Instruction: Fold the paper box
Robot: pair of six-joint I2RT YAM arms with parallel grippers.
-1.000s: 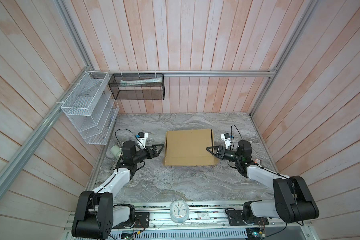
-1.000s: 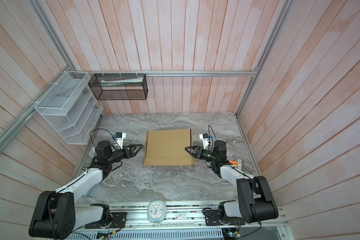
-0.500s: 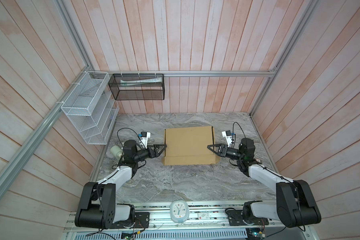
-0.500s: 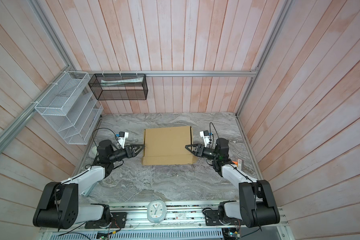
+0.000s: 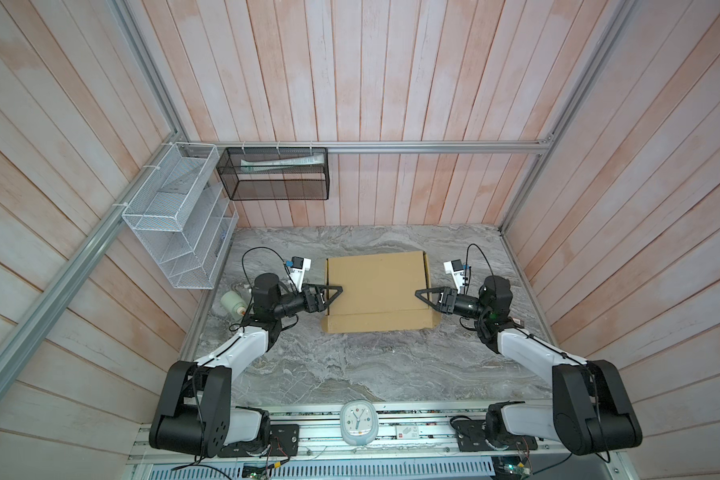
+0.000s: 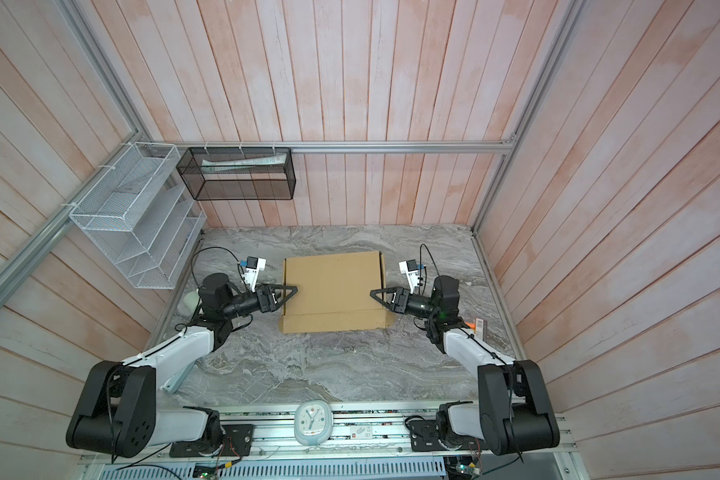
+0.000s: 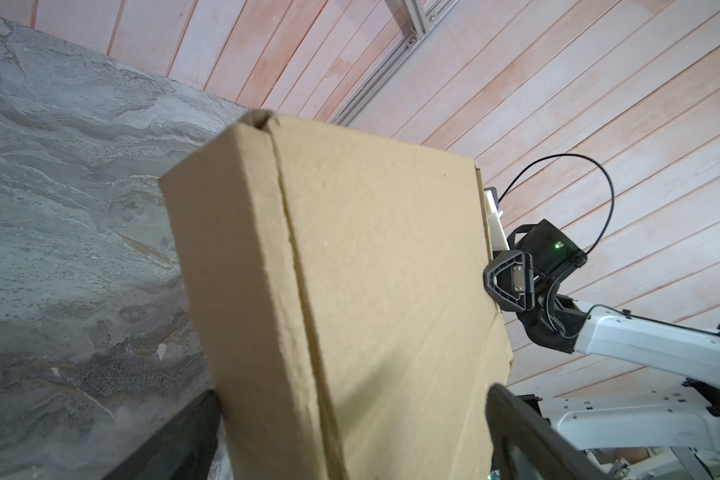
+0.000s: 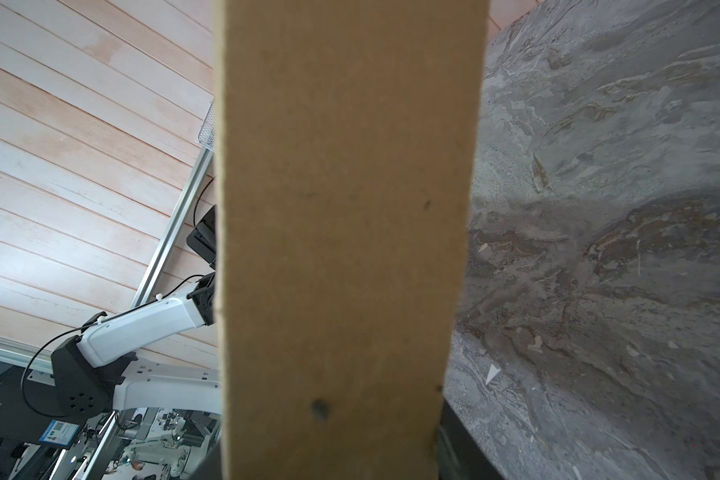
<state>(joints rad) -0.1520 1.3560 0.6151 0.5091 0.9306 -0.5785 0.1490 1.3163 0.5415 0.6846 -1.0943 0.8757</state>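
Note:
The paper box (image 5: 377, 291) (image 6: 333, 291) is a shallow brown cardboard mailer with its lid down, held just above the middle of the marble table. My left gripper (image 5: 334, 293) (image 6: 291, 291) stands open at the box's left edge. In the left wrist view, my left gripper (image 7: 352, 392) has one finger over the lid and one by the side wall of the box (image 7: 371, 291). My right gripper (image 5: 420, 294) (image 6: 374, 294) is shut on the box's right edge. In the right wrist view, the right gripper (image 8: 331, 436) has its fingers at either side of the box wall (image 8: 341, 208).
A white wire rack (image 5: 175, 232) and a black mesh basket (image 5: 275, 174) hang on the back left walls. A white bottle (image 5: 231, 301) lies beside the left arm. A small clock (image 5: 357, 422) sits on the front rail. A small orange item (image 6: 470, 324) lies by the right arm.
My left gripper has moved right, so its upper finger now reaches over the box's left edge. The right gripper stays on the right edge, and the box has barely shifted.

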